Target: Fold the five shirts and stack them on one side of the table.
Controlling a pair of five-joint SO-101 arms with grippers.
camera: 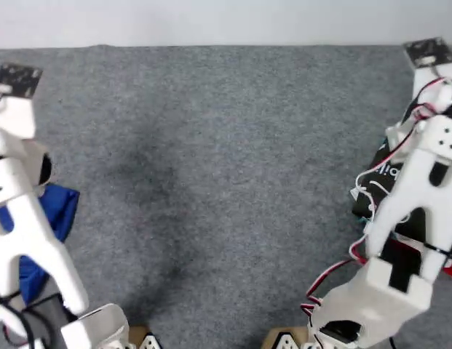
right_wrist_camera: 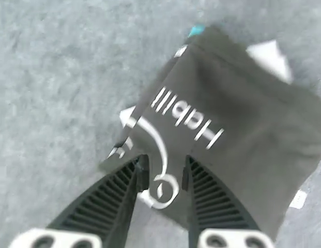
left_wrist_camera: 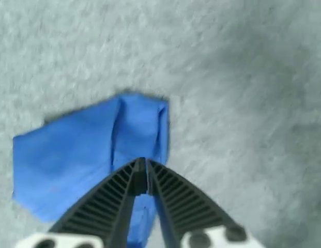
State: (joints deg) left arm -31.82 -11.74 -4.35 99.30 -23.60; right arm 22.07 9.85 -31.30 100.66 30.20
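Note:
A folded blue shirt (left_wrist_camera: 82, 155) lies on the grey table near its left side, also seen as the blue shirt (camera: 60, 209) partly under the left arm (camera: 22, 218). My left gripper (left_wrist_camera: 145, 166) hangs over this shirt's edge with its fingers shut together. At the right side lies a folded black shirt (right_wrist_camera: 238, 139) with white print, on top of other cloth: a teal edge (right_wrist_camera: 196, 31) and a white corner (right_wrist_camera: 269, 54) peek out. My right gripper (right_wrist_camera: 164, 168) stands open well above the black shirt's near edge. The right arm (camera: 415, 211) covers most of the black shirt (camera: 382, 174).
The grey felt table (camera: 226, 160) stretches wide and bare between the two arms. A red piece of cloth (camera: 450, 270) shows at the right edge.

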